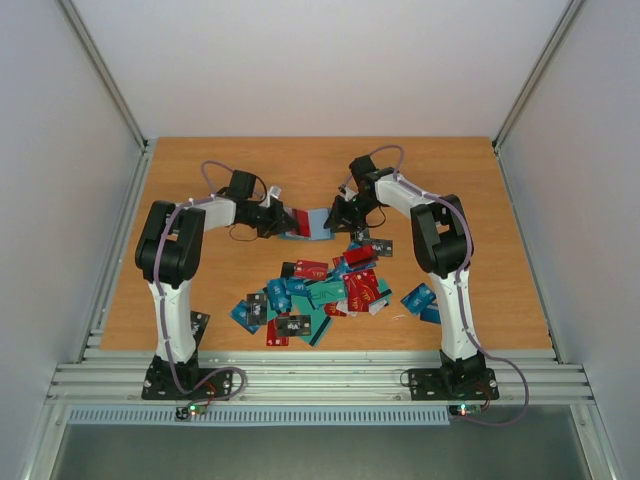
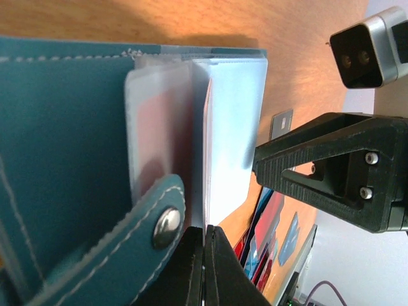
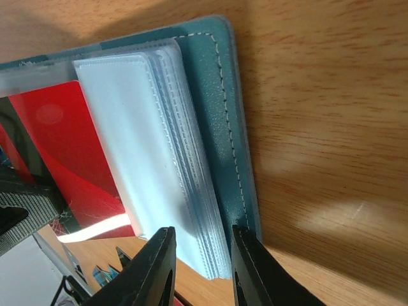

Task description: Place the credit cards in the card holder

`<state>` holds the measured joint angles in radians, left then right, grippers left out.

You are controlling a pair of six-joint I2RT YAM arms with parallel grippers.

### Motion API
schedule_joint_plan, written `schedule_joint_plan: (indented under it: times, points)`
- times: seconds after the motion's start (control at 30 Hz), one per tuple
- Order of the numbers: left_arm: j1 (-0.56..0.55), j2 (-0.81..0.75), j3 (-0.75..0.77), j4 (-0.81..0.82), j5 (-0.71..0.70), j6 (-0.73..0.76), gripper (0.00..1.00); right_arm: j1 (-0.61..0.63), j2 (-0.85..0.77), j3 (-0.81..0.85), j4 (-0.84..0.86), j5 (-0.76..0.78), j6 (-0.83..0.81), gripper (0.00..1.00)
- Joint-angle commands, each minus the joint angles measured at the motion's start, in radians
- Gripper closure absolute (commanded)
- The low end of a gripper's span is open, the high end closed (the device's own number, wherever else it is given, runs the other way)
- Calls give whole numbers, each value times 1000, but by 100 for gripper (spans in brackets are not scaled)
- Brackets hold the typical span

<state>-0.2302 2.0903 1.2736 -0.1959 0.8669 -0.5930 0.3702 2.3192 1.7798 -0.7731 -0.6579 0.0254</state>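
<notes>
The teal card holder [image 1: 318,230] lies open at mid-table between both grippers; its cover [image 2: 64,127] and stitched edge [image 3: 220,127] fill the wrist views. My left gripper [image 1: 284,222] [image 2: 205,233] is shut on the thin edge of a clear sleeve, through which a red card [image 2: 159,134] [image 3: 57,146] shows. My right gripper [image 1: 336,217] [image 3: 203,252] has its jaws partly closed on the stack of clear sleeves [image 3: 153,146]. Several loose credit cards [image 1: 320,295] in red, teal and black lie in a heap nearer the arm bases.
The holder's snap strap [image 2: 167,224] lies beside my left fingers. A few cards [image 1: 425,300] lie apart near the right arm. The right gripper's black body [image 2: 338,175] stands close over the holder. A metal rail [image 1: 320,380] borders the near table edge.
</notes>
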Motion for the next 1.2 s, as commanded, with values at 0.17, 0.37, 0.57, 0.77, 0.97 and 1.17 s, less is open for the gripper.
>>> schedule_joint_plan:
  times: [0.17, 0.37, 0.57, 0.77, 0.97, 1.17]
  points:
    - [3, 35, 54, -98, 50, 75, 100, 13, 16, -26, -17, 20, 1, 74]
    - [2, 48, 56, -78, 61, 61, 100, 13, 17, -26, -15, 16, 2, 75]
    - [2, 64, 63, -48, 67, 39, 100, 13, 18, -26, -14, 11, 5, 75]
    - [-4, 81, 83, -43, 70, 28, 100, 13, 17, -25, -10, 1, 12, 75]
    - [-24, 96, 112, -54, 67, 22, 100, 17, 14, -23, -4, -6, 23, 75]
    - [-42, 114, 155, -87, 54, 25, 100, 21, 8, -25, 7, -14, 38, 75]
